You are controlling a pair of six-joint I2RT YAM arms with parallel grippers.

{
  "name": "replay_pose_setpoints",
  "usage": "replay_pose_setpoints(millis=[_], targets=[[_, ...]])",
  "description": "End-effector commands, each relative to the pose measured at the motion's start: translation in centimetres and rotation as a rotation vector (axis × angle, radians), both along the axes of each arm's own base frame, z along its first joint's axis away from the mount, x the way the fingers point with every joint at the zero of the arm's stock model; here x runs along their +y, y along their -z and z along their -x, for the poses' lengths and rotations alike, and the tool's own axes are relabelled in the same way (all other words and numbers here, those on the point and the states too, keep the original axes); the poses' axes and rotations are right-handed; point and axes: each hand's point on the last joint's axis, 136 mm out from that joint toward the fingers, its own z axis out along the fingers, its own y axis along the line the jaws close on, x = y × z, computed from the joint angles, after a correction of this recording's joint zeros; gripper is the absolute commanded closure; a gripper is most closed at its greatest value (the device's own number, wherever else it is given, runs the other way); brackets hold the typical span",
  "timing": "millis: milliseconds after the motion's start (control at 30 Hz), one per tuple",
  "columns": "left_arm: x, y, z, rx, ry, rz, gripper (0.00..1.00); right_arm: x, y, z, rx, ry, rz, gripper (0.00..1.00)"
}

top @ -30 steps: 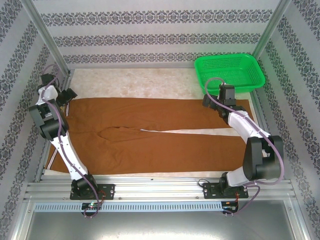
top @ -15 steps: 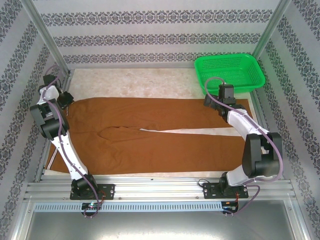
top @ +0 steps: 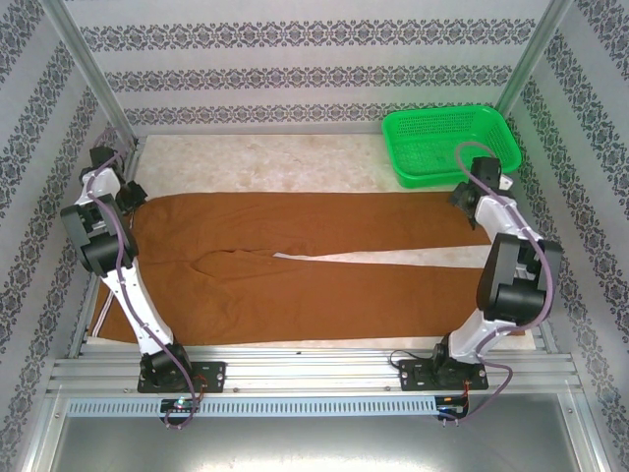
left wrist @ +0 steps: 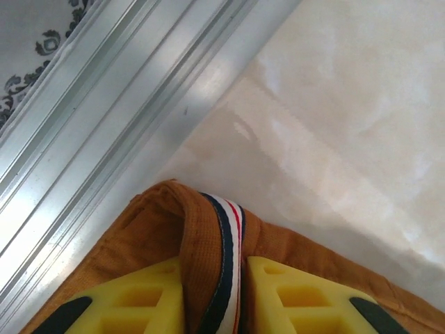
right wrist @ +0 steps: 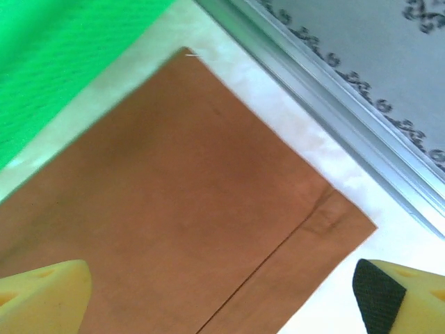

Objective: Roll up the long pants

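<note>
Flat on the table (top: 285, 162) lie the long pants (top: 295, 265), long axis running 9 to 3 o'clock in the top view: waistband toward 9, both leg hems toward 3. My left jaws, narrow, pinch the far waistband corner, its striped band (left wrist: 227, 278) between them. My right jaws stand wide and empty over the far leg's hem corner (right wrist: 334, 223), near the green basket (top: 452, 118) at 1 o'clock. I judge that a roll would travel along that axis.
</note>
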Motion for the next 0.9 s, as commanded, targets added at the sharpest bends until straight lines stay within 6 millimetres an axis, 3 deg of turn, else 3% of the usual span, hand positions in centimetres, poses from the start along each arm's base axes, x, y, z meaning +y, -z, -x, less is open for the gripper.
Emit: replay_pose_setpoints(millis=[0,100,300,467,667,867], targets=[[-1.4,-2.4,0.1,0.021,0.065,-0.04,0.73,-0.3,2.3,1.7,0.137,0.062,-0.093,0.02],[-1.9,-2.6,-0.4,0.005,0.074,-0.03,0.73,0.5,4.6,1.8,0.182,0.069,-0.23,0.05],[-2.4,-1.7,-0.3,0.004,0.08,-0.005,0.73,2.4,7.8,0.9,0.181,0.05,-0.404,0.29],[-2.4,-2.1,-0.5,-0.003,0.08,-0.004,0.74,3.7,8.7,1.4,0.219,0.039,-0.479,1.0],[-2.3,-2.9,-0.5,0.004,0.086,-0.013,0.72,5.2,8.3,6.1,0.347,0.039,-0.466,1.0],[-1.9,-2.5,-0.1,0.027,0.079,-0.03,0.72,4.4,6.8,11.8,0.442,0.065,-0.355,1.0]])
